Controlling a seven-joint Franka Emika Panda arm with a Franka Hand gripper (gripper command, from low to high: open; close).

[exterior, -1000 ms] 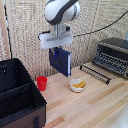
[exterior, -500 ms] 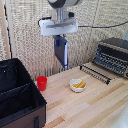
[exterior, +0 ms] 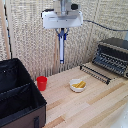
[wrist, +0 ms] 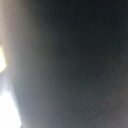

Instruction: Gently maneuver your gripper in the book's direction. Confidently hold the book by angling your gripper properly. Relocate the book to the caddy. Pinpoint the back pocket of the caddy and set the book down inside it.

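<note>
My gripper [exterior: 61,33] hangs under the white boxy wrist, high above the wooden table. It is shut on the dark navy book [exterior: 61,48], which hangs edge-on and upright below the fingers. The black caddy [exterior: 22,107] stands on the exterior view's left, with an inner divider [exterior: 17,90] that splits it into a farther pocket [exterior: 11,76] and a nearer one. The book is well to the right of the caddy and above it. The wrist view is filled by a dark blurred surface [wrist: 75,65], very close to the lens.
A red cup [exterior: 42,83] stands just right of the caddy. A white bowl [exterior: 77,85] with yellow pieces sits mid-table. A dark toaster oven [exterior: 112,56] with a rack [exterior: 94,73] in front is on the right. A woven screen is behind.
The gripper has lifted the book higher and turned it. The broad face showed a second ago; now it shows edge-on. The arm has barely moved sideways.
</note>
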